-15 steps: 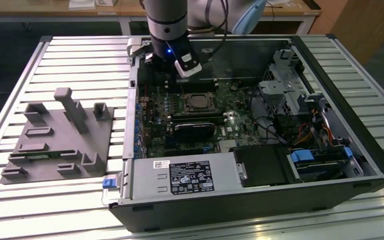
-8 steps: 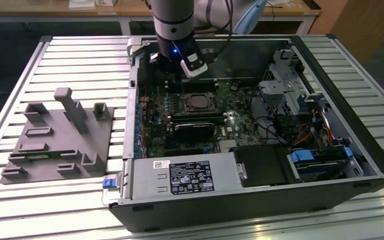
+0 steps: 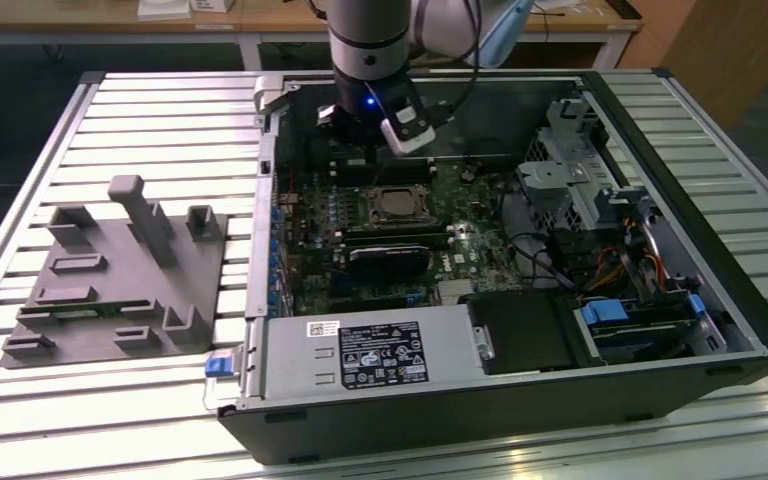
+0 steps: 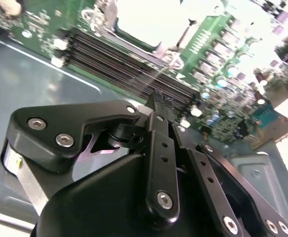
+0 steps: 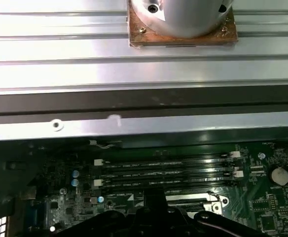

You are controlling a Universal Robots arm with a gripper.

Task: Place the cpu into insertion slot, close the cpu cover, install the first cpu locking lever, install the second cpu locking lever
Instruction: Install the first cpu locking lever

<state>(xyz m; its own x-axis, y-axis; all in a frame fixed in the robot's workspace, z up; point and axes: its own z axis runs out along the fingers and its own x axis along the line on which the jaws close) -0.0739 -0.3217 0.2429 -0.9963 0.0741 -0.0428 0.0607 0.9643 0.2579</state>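
The cpu (image 3: 398, 205) lies in the insertion slot (image 3: 373, 190) on the green motherboard inside the open computer case. In the second wrist view its pale top (image 4: 149, 19) glares bright, and the cpu cover (image 4: 134, 43) shows as a silvery frame along its edge. A thin metal lever (image 4: 187, 30) runs past the socket's corner. My gripper (image 3: 355, 152) hangs just behind the socket, on the far side in the exterior view, low over the memory slots. Its black fingers (image 4: 156, 106) are shut together with nothing between them, tips a short way from the socket.
Memory slots (image 5: 163, 174) lie between the gripper and the socket. A black card (image 3: 391, 250) sits in front of the socket. The power supply (image 3: 371, 355) and drive cage (image 3: 584, 180) fill the case's near and right sides. A grey fixture (image 3: 117, 280) stands on the slatted table.
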